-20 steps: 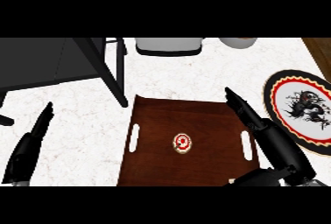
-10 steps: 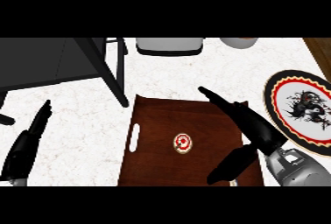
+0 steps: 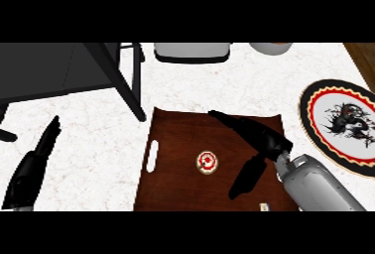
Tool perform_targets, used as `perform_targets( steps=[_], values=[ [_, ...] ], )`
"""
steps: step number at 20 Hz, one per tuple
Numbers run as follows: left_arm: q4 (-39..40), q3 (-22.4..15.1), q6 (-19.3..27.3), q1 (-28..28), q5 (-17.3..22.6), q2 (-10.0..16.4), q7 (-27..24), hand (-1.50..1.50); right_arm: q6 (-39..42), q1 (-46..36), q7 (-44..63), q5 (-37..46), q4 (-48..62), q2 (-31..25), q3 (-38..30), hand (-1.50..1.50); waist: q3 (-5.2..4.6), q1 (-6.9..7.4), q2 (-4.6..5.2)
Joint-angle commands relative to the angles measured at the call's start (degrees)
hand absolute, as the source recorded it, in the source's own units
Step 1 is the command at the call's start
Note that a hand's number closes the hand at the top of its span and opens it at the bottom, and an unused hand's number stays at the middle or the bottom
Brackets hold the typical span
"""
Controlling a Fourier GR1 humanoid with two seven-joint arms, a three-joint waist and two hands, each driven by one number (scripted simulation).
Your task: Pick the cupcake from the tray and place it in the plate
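tray (image 3: 183, 130): brown | cupcake (image 3: 208, 162): red-white top, upright, tray centre | plate (image 3: 304, 109): black-rimmed, beside tray

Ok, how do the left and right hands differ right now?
The right hand hangs over the tray, just right of the cupcake; the left hand is off it, over the white counter. The right hand's thumb spreads wide from its fingers; the left hand looks narrow, fingers together. Both are open, holding nothing.

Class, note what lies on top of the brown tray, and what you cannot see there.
A cupcake sits near the middle of the tray. The open right hand shows over its right part and hides the surface beneath.
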Motion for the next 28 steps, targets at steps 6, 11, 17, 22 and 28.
perform_targets(
  steps=[6,11,17,22,28],
  values=[
    [-4.02,1.71,-1.61,0.83,-2.68,-2.61,2.5,0.0,6.0,-1.05,-1.58,6.68,6.52,7.89,-1.2,-1.5,0.01,-0.18,-0.1],
    [1.36,4.34,-3.95,0.75,-3.95,-3.34,-2.35,0.0,9.88,-1.17,-4.13,10.04,10.5,10.79,-2.69,-1.5,-0.01,-0.29,-0.07],
    [0.7,6.28,-5.35,0.06,-5.64,-5.31,-0.42,0.0,11.22,1.25,-7.17,15.79,11.96,12.72,-5.05,-1.5,0.0,-0.44,-0.09],
    [-2.79,7.84,-6.55,0.66,-6.7,-5.15,2.03,0.0,11.05,1.07,-11.85,19.5,17.63,14.4,-6.32,-1.5,0.01,-0.32,-0.07],
    [-2.69,9.19,-8.23,0.31,-6.96,-5.98,2.62,0.0,8.23,4.73,-19.42,22.74,19.56,16.11,-6.41,1.5,0.02,-0.37,-0.06]
  ],
)
